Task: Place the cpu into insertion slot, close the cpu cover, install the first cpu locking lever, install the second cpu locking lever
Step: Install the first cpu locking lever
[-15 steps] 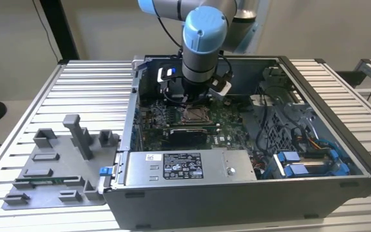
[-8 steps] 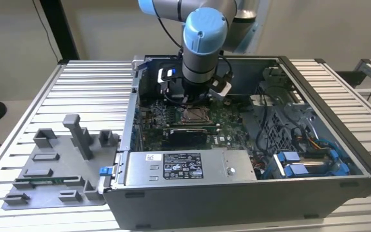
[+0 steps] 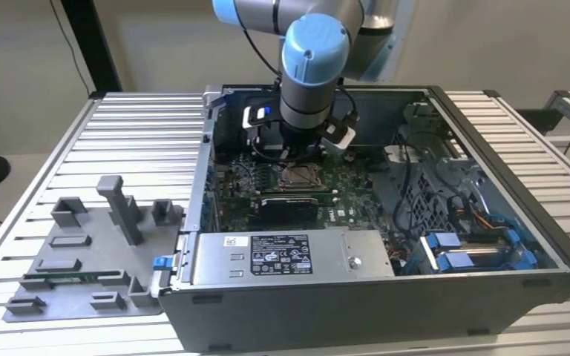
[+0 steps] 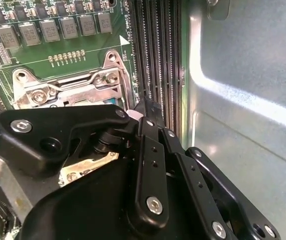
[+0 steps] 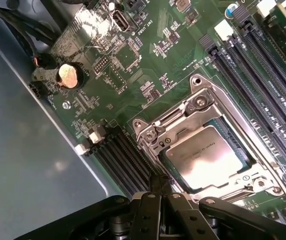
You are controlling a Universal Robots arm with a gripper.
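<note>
cpu (image 5: 205,155) is seated in insertion slot (image 3: 298,176). cpu cover (image 5: 175,131) is laid flat over it to retain it. Gripper (image 5: 155,186) is pinched shut at socket edge, nothing gripped, probably to give 1 narrow pressing tip.

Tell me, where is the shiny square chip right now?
In the first wrist view the cpu sits in the insertion slot on the green circuit board, between two banks of black slots.

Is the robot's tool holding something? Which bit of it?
It cannot be told. The tool has its tip at the edge of the cpu cover, and the cpu lies under that cover, not in the tool.
</note>
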